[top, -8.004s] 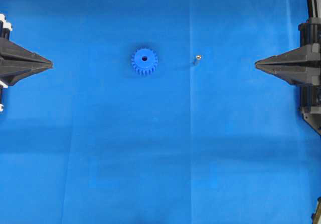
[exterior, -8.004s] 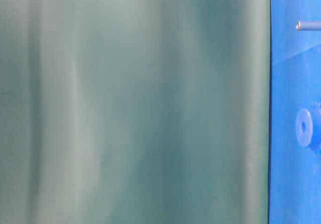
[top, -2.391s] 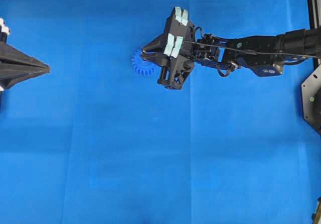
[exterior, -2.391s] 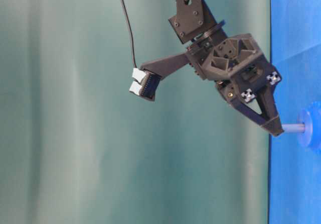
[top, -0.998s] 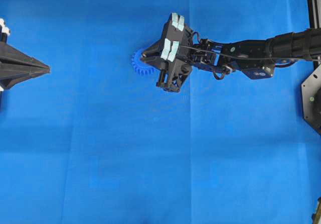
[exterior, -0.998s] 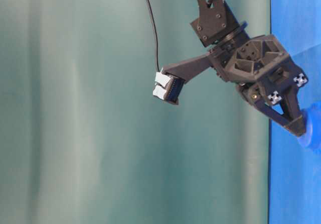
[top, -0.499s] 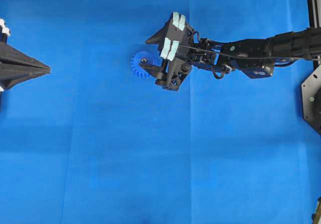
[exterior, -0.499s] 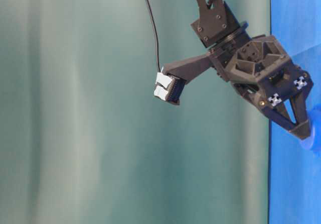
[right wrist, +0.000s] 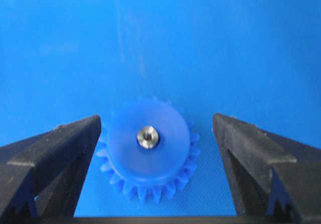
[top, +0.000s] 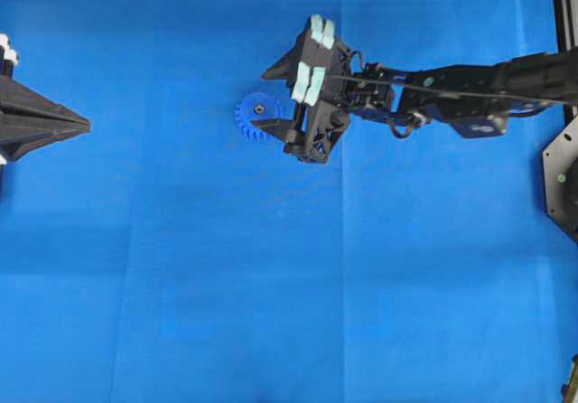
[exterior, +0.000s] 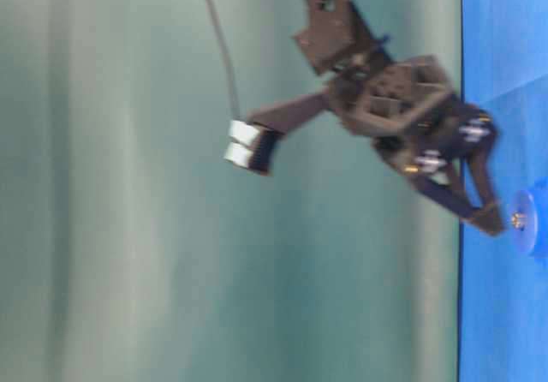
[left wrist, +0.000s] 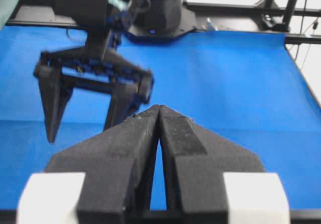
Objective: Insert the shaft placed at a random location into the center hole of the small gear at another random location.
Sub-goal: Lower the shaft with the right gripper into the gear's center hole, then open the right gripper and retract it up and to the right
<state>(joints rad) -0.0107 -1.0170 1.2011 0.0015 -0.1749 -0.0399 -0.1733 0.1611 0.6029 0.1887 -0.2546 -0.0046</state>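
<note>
Resting flat: the small gear (top: 258, 114) is seen on the blue bench (top: 271, 285), at about 11 o'clock from the middle of the overhead view.
Shaft: the shaft (right wrist: 147, 136) is seated upright in the center hole, only its shiny end being shown as a dot on the raised hub.
Right tool: the right tool (right wrist: 155, 153) is spread wide, with one finger at 12 o'clock of the gear and the other at 6 o'clock; neither finger is seen touching the gear or the shaft, and nothing is held.
Right arm: it is reached in from 3 o'clock across the middle of the bench.
Left tool: the left tool (left wrist: 159, 114) is narrowed until its fingers meet at the tips, nothing being held; it is parked at 9 o'clock, well apart from the gear.
Table-level view: the gear and shaft end are shown just beyond the blurred right tool tips.
</note>
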